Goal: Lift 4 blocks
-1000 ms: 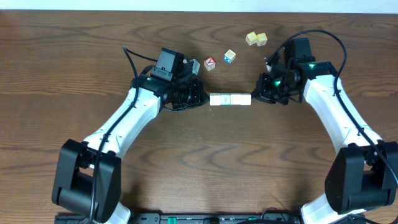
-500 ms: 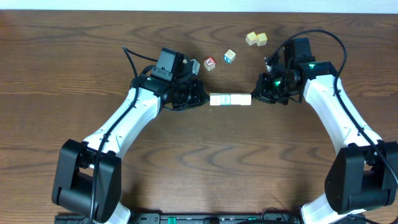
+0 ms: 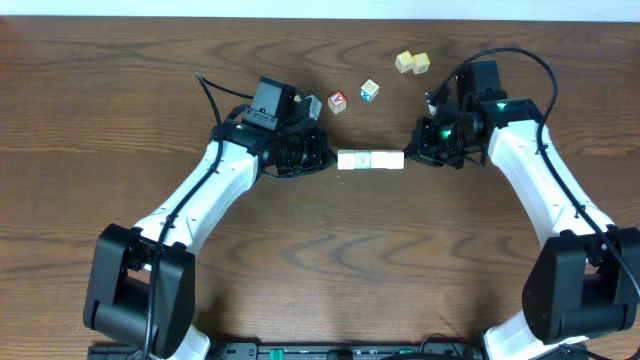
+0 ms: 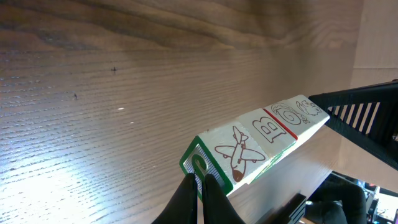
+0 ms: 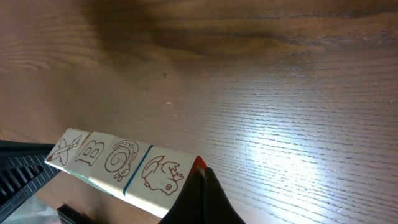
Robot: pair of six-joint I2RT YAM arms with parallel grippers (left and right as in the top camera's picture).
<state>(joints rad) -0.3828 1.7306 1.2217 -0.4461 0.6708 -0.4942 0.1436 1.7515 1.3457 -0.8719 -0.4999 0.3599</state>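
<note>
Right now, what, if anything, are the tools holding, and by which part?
The row of four blocks, pinched lengthwise: the shut left tool presses one end face, the shut right tool the opposite end.

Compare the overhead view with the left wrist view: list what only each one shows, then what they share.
Only overhead: the whole left arm and right arm, the red-faced cube, the blue-faced cube and two pale yellow cubes. Only left wrist: the drawings on the blocks' faces, an aeroplane, a B and a spiral. Both: the row of blocks pressed end to end between the shut left tool and the right tool, above the wooden table.
</note>
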